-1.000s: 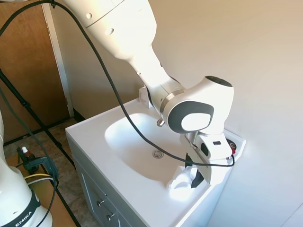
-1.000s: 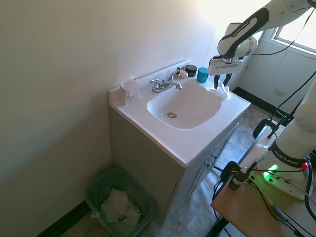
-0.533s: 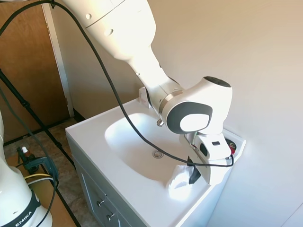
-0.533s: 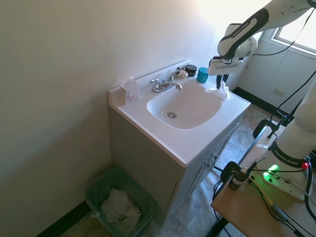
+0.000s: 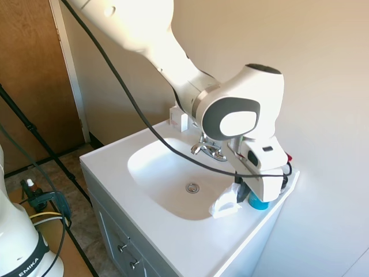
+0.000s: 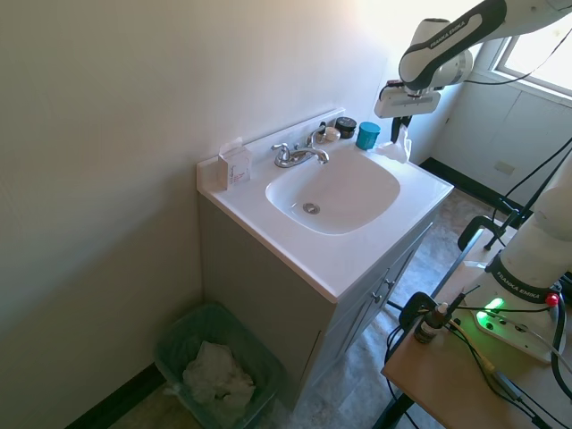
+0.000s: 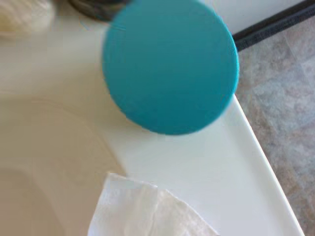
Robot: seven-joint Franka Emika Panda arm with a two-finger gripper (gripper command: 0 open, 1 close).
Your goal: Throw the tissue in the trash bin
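Observation:
The tissue (image 5: 225,204), a crumpled white wad, hangs from my gripper (image 5: 240,193) just above the right corner of the white sink counter (image 5: 173,242). The fingers are shut on its top. In the second exterior view the tissue (image 6: 397,148) dangles below the gripper (image 6: 399,132), right beside the teal cup (image 6: 366,136). The wrist view shows the tissue (image 7: 142,211) near the teal cup (image 7: 170,64). The trash bin (image 6: 192,315), green and see-through with white paper inside, stands on the floor left of the vanity, far from the gripper.
A chrome faucet (image 6: 299,154) stands behind the basin (image 6: 335,192). A small white box (image 6: 234,165) sits at the counter's back left corner. A black jar (image 6: 345,125) stands by the cup. The wall runs close behind the counter.
The gripper has risen from the counter and shifted toward the teal cup, lifting the tissue with it. The tissue now hangs instead of resting on the counter.

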